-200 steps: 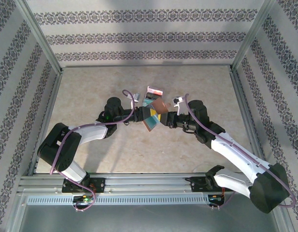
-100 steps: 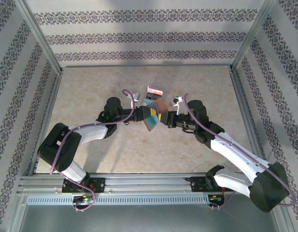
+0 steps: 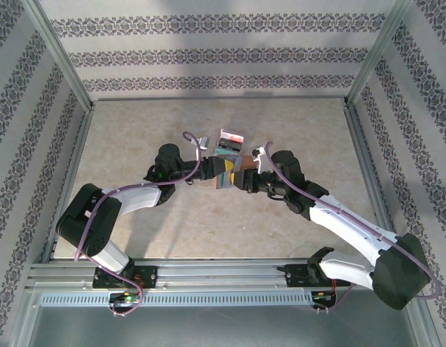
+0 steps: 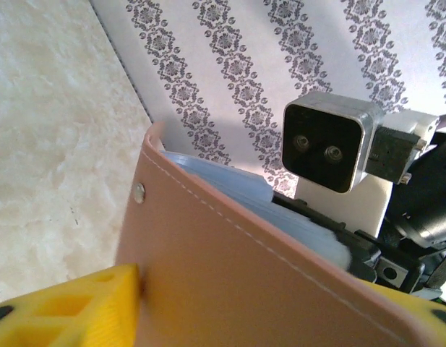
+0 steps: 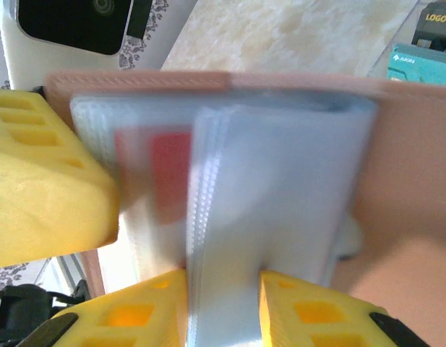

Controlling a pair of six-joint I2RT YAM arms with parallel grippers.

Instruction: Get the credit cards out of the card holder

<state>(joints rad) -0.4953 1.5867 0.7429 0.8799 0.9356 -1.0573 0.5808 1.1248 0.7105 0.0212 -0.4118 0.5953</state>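
Mid-table (image 3: 136,130), we see the holder (image 3: 226,175) held up between both grippers. The left gripper (image 3: 210,172) is closing on the brown cover. The right gripper (image 5: 223,309) pinches the clear sleeves (image 5: 280,181).

Risk: we tug the sleeves, not the red card (image 5: 168,173), or the left grip slips and the holder drops.

The open side faces the right gripper; long axis roughly near-to-far. Loose cards (image 3: 230,137) lie beyond.

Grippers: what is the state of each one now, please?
Left gripper: part open, closing on the card holder, by its cover.
Right gripper: closed on its clear sleeves.
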